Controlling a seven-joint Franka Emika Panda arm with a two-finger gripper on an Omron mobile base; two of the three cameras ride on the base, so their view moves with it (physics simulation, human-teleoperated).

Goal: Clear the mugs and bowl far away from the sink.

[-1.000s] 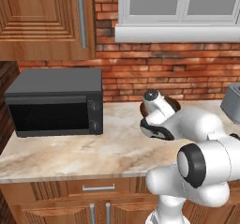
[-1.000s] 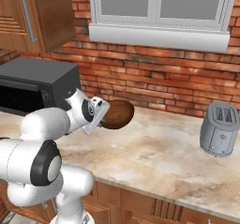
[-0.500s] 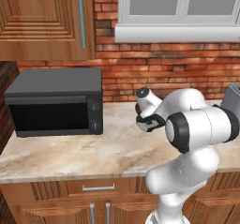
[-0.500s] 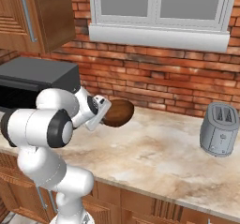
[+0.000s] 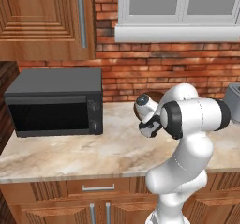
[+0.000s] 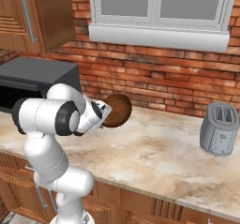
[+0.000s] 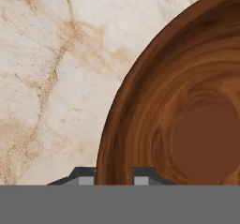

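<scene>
Wood-brown and rigid, the bowl (image 7: 187, 120) is held just above the marble worktop (image 7: 51, 78) between the microwave (image 5: 56, 107) and the toaster (image 6: 218, 128), just in front of the brick wall. The pincer (image 7: 114, 176) straddles its rim, one tip on each side, and it is clamped there. It looks light yet smooth, so the thin rim is the sensible hold, and it could tilt or slip.

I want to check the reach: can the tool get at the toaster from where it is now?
Probably yes, but not freely: the tool sits on the rim of the bowl, while the toaster stands apart along the open counter, with nothing between them.
</scene>
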